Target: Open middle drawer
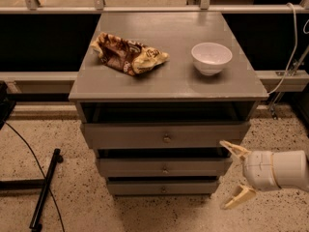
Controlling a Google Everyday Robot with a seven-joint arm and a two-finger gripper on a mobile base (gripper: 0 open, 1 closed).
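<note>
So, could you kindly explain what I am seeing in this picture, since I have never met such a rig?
This is a single camera view, looking down at the front of a grey cabinet; where the camera is mounted is not known. The white part at lower right is the robot's arm. It ends in the gripper, two pale fingers spread open and holding nothing, near the cabinet's right edge. The cabinet has three drawers. The middle drawer, with a small round knob, is the one to be opened. On top lie a crumpled snack bag and a white bowl.
</note>
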